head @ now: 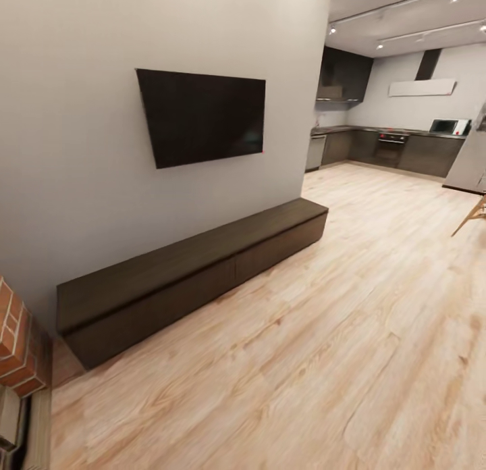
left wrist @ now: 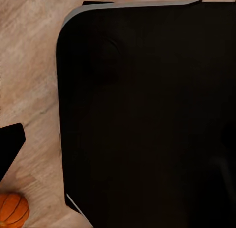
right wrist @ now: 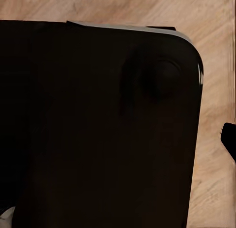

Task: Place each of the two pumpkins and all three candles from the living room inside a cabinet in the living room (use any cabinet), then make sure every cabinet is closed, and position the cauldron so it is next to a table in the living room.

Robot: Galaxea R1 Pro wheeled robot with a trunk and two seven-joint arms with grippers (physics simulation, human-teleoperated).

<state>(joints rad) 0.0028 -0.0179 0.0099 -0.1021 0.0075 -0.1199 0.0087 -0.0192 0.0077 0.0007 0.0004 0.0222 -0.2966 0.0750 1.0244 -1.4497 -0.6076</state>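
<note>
One cabinet [head: 196,271], long, low and dark brown with flat handleless fronts, all shut, stands on the wood floor [head: 337,335] against the grey wall [head: 67,152], under one black TV [head: 202,115]. One pumpkin [left wrist: 12,209], bright orange and ribbed, lies on the floor beside a large black rounded body [left wrist: 147,120] in the left wrist view. A brick corner [head: 17,348] sits nearest. The jaws of both grippers: state cannot be told.

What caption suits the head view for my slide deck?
Closed dark cabinet along the grey wall beneath a black TV, wood floor leading to a kitchen.
</note>
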